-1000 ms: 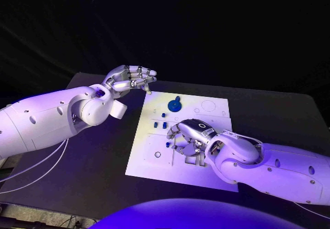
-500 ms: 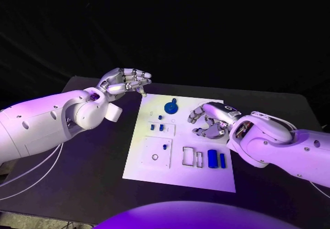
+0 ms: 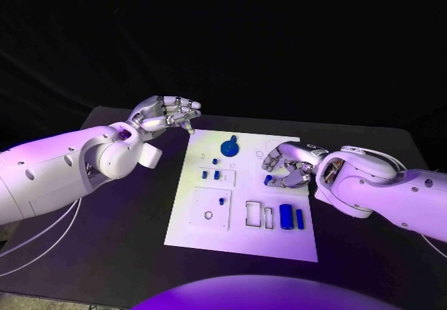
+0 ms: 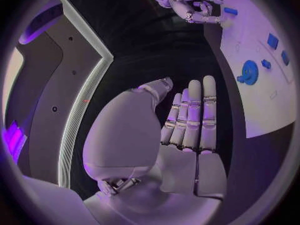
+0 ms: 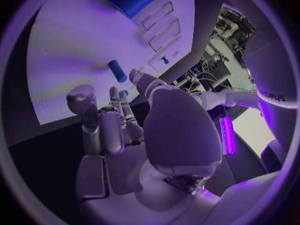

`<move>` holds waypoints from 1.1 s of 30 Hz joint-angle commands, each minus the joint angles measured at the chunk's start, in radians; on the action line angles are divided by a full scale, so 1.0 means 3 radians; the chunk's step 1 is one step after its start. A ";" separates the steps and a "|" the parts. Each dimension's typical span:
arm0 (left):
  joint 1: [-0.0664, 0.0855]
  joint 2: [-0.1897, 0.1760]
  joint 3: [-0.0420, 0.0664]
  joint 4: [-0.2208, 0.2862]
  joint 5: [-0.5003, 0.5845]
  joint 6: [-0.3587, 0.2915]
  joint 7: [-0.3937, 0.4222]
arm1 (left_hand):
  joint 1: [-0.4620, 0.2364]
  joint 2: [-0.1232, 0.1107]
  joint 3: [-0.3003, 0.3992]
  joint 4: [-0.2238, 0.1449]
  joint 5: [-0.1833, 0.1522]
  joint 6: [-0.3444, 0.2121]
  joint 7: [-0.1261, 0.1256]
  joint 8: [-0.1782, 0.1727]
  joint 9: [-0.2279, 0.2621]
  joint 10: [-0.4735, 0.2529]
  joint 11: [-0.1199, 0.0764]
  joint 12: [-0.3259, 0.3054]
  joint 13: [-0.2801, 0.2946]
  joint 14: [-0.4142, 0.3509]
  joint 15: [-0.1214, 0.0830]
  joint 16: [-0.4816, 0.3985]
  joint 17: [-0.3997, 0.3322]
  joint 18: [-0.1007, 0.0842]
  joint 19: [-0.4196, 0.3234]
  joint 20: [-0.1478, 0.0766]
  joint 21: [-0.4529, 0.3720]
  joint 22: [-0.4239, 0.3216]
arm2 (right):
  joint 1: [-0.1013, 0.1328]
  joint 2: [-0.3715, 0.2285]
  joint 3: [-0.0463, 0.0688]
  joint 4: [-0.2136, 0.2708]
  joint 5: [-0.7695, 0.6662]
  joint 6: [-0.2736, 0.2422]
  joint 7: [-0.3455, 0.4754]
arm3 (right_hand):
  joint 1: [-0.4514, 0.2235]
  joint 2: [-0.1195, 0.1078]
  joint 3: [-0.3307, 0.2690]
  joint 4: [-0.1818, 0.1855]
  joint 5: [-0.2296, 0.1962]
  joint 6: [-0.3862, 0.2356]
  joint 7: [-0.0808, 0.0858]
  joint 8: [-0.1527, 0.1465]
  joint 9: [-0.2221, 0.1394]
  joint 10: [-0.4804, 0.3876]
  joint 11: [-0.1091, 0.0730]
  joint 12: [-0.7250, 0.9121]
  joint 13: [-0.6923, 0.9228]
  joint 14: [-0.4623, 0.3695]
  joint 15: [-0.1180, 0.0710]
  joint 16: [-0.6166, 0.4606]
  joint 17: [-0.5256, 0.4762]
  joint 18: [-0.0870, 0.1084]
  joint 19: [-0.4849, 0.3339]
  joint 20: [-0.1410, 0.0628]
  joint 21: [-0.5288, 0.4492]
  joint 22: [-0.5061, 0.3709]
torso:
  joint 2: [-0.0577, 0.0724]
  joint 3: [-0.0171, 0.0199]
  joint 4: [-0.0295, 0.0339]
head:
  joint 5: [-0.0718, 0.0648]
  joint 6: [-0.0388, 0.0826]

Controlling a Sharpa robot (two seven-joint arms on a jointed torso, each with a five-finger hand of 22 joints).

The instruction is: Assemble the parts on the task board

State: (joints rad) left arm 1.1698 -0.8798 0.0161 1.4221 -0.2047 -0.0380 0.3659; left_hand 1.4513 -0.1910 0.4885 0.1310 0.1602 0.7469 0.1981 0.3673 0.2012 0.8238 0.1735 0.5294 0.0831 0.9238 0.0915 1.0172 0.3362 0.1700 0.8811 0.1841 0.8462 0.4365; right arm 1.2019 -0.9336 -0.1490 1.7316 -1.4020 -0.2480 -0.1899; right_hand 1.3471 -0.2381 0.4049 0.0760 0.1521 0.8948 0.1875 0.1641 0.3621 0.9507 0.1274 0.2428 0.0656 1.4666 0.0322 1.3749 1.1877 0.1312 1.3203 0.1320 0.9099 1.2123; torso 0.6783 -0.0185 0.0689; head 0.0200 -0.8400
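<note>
The white task board lies mid-table. On it are a blue gear, two small blue parts in a recess, and two blue blocks lower right. My right hand hovers over the board's right side with its fingers curled in. A short blue cylinder lies on the board just off its fingertips. A speck of blue shows between thumb and fingers; whether it is held I cannot tell. My left hand hangs past the board's far left corner, fingers loosely bent side by side, holding nothing.
The black table stretches well to the left and right of the board. Near the board's lower left are a square recess with a small peg and a ring. Two narrow frames lie beside the blue blocks.
My right hand has moved across from the board's lower middle to its upper right, uncovering the two blue blocks. The left hand has hardly moved.
</note>
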 commanded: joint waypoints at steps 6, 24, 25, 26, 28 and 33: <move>0.0002 -0.0003 0.0001 0.0005 0.0090 0.0055 -0.0014 | -0.0016 -0.0016 -0.0006 -0.0016 -0.0003 -0.0022 0.0140 -0.0005 -0.0004 -0.0023 -0.0008 -0.0007 -0.0002 -0.0007 0.0007 -0.0012 0.0000 0.0044 -0.0026 -0.0006 0.0019 0.0004 | -0.0038 0.0071 -0.0007 -0.0043 -0.0107 0.0224 -0.0060 | 0.0119 0.0102 -0.0120 0.0073 -0.0009 0.0061 -0.0045 -0.0008 -0.0034 0.0069 -0.0045 -0.0009 -0.0002 0.0072 -0.0015 0.0007 0.0023 -0.0015 0.0036 -0.0018 -0.0001 0.0000 | 0.0009 0.0001 -0.0001 | 0.0012 0.0000; 0.0002 -0.0013 0.0001 0.0005 0.0125 0.0109 -0.0080 | -0.0085 0.0004 -0.0021 0.0019 -0.0016 -0.0028 0.0142 0.0011 -0.0003 -0.0032 -0.0004 0.0009 0.0001 -0.0008 0.0016 -0.0012 0.0005 0.0043 -0.0035 0.0006 0.0003 -0.0007 | -0.0078 0.0116 -0.0010 -0.0082 -0.0313 0.0089 -0.0157 | 0.0241 0.0177 0.0548 0.0141 -0.0236 0.0298 -0.0067 0.0024 -0.0106 0.0328 -0.0068 -0.0155 -0.0011 0.0089 -0.0041 0.0045 0.0043 -0.0027 0.0093 -0.0051 0.0042 0.0047 | 0.0006 0.0007 -0.0003 | 0.0024 -0.0011; 0.0002 -0.0014 0.0001 0.0004 0.0121 0.0112 -0.0084 | -0.0090 0.0004 -0.0023 0.0021 -0.0017 -0.0030 0.0143 0.0012 -0.0003 -0.0034 -0.0004 0.0010 0.0001 -0.0008 0.0017 -0.0012 0.0006 0.0043 -0.0035 0.0007 0.0000 -0.0008 | -0.0079 0.0116 -0.0010 -0.0082 -0.0334 0.0086 -0.0162 | 0.0237 0.0163 0.0561 0.0137 -0.0239 0.0298 -0.0065 0.0024 -0.0107 0.0325 -0.0067 -0.0164 -0.0011 0.0088 -0.0040 0.0044 0.0039 -0.0028 0.0093 -0.0051 0.0044 0.0049 | 0.0006 0.0006 -0.0004 | 0.0024 -0.0012; 0.0002 -0.0014 0.0001 0.0004 0.0117 0.0115 -0.0088 | -0.0090 0.0004 -0.0023 0.0021 -0.0017 -0.0030 0.0143 0.0012 -0.0003 -0.0034 -0.0004 0.0010 0.0001 -0.0008 0.0017 -0.0012 0.0006 0.0043 -0.0035 0.0007 0.0000 -0.0008 | -0.0081 0.0116 -0.0010 -0.0082 -0.0355 0.0085 -0.0168 | 0.0235 0.0159 0.0565 0.0135 -0.0240 0.0299 -0.0065 0.0024 -0.0107 0.0324 -0.0066 -0.0167 -0.0012 0.0088 -0.0040 0.0044 0.0040 -0.0028 0.0093 -0.0050 0.0045 0.0050 | 0.0005 0.0005 -0.0004 | 0.0024 -0.0011; 0.0002 -0.0014 0.0001 0.0003 0.0112 0.0119 -0.0093 | -0.0093 0.0003 -0.0024 0.0023 -0.0018 -0.0031 0.0143 0.0012 -0.0003 -0.0035 -0.0003 0.0010 0.0001 -0.0009 0.0017 -0.0013 0.0006 0.0043 -0.0036 0.0008 -0.0001 -0.0009 | -0.0083 0.0115 -0.0010 -0.0078 -0.0385 0.0089 -0.0177 | 0.0224 0.0119 0.0583 0.0123 -0.0238 0.0299 -0.0063 0.0023 -0.0110 0.0313 -0.0062 -0.0185 -0.0012 0.0086 -0.0037 0.0041 0.0032 -0.0028 0.0091 -0.0049 0.0040 0.0050 | 0.0004 0.0004 -0.0005 | 0.0021 -0.0008; 0.0002 -0.0014 0.0000 0.0005 0.0088 0.0126 -0.0100 | -0.0093 0.0003 -0.0024 0.0023 -0.0018 -0.0031 0.0143 0.0012 -0.0003 -0.0035 -0.0003 0.0010 0.0001 -0.0009 0.0017 -0.0013 0.0006 0.0043 -0.0036 0.0008 -0.0001 -0.0009 | -0.0090 0.0103 -0.0010 -0.0057 -0.0421 0.0098 -0.0203 | 0.0206 0.0095 0.0596 0.0122 -0.0230 0.0307 -0.0064 0.0026 -0.0111 0.0311 -0.0060 -0.0196 -0.0010 0.0086 -0.0035 0.0043 0.0035 -0.0026 0.0087 -0.0047 0.0030 0.0047 | 0.0005 0.0004 -0.0003 | 0.0027 -0.0010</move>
State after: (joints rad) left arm 1.1699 -0.8848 0.0158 1.4218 -0.1756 -0.0222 0.3385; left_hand 1.4326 -0.1912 0.4855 0.1341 0.1602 0.7434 0.1945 0.3673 0.2013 0.8202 0.1698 0.5294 0.0833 0.9238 0.0915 1.0172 0.3370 0.1700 0.8774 0.1878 0.8462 0.4350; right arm 1.1767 -0.9017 -0.1514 1.7122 -1.4932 -0.2242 -0.2334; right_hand 1.4098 -0.2017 0.5786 0.1133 0.0833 0.9804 0.1665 0.1698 0.3296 1.0418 0.1070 0.1886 0.0615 1.4648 0.0263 1.3837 1.1975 0.1313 1.3432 0.1162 0.9198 1.2261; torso 0.6796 -0.0170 0.0676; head 0.0267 -0.8431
